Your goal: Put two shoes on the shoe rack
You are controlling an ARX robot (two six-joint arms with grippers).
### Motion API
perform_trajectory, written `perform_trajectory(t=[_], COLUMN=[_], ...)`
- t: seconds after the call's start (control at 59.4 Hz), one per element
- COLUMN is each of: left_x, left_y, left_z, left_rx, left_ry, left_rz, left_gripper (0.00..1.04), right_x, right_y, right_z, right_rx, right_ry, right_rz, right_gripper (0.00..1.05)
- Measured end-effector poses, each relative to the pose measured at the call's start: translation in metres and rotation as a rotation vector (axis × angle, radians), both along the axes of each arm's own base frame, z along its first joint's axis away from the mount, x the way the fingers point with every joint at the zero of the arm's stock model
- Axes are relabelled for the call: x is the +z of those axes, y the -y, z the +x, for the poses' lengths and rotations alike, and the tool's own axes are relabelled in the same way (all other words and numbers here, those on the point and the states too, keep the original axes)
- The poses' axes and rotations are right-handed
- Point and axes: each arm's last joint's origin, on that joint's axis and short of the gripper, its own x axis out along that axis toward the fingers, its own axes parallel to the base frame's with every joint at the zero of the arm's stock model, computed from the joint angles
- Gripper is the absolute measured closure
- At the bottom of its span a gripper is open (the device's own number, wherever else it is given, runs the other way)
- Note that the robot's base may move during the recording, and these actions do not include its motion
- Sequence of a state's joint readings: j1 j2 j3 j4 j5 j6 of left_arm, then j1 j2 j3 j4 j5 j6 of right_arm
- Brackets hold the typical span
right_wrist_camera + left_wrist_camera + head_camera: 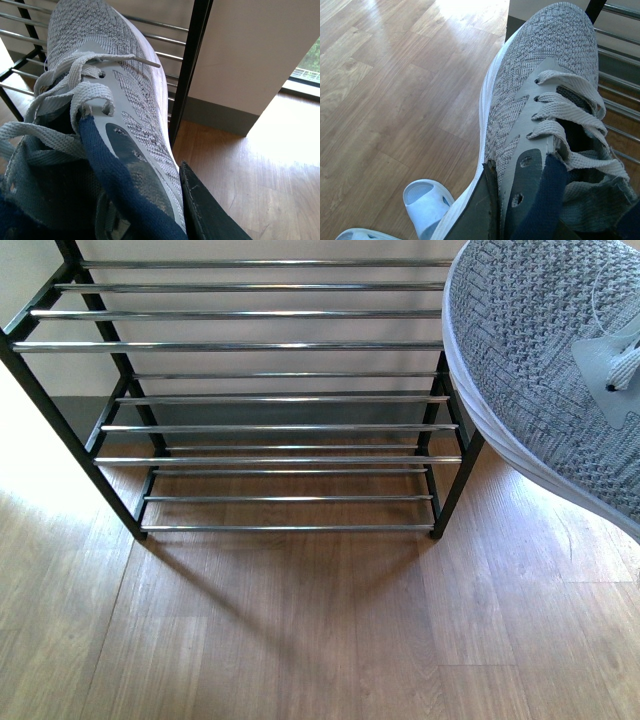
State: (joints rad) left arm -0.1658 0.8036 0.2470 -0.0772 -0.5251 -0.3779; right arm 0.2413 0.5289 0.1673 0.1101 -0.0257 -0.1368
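The shoe rack [270, 345], with a black frame and chrome bars, stands ahead on the wood floor. One grey knit sneaker [560, 350] hangs close to the camera at the upper right, over the rack's right end. In the right wrist view my right gripper [160, 200] is shut on the collar of a sneaker [95, 55] whose toe is over the rack's bars [165, 37]. In the left wrist view my left gripper [510, 210] is shut on the same sneaker [540, 55], toe towards the rack [615, 75]. Neither gripper shows in the front view.
Two pale blue slides [425, 200] lie on the floor below the sneaker. A pale wall with a grey skirting [220, 112] runs behind and right of the rack. Sunlit wood floor [300, 640] lies in front of the rack.
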Motion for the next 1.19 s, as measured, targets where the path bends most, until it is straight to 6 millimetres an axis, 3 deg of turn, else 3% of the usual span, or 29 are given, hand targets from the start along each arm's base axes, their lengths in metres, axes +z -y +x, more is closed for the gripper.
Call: perform_trajectory(t=[0.791, 0.942, 1.06, 1.195], left_x=[0.000, 0.000, 0.000, 0.000], left_y=[0.000, 0.000, 0.000, 0.000], left_z=[0.000, 0.000, 0.000, 0.000], left_rx=[-0.001, -0.001, -0.001, -0.001], left_ry=[-0.001, -0.001, -0.001, -0.001], left_rz=[0.000, 0.000, 0.000, 0.000], left_gripper=[1.03, 1.03, 1.03, 1.03], right_x=[0.000, 0.008, 0.028, 0.036], right_y=[0.000, -0.003, -0.013, -0.031], right_z=[0.000, 0.009, 0.043, 0.123], right_rx=[0.003, 0.029, -0.048, -0.185], right_ry=[0.000, 0.097, 0.056, -0.135], right_rz=[0.001, 0.090, 0.198, 0.282], right_gripper=[1.03, 1.03, 1.03, 1.03])
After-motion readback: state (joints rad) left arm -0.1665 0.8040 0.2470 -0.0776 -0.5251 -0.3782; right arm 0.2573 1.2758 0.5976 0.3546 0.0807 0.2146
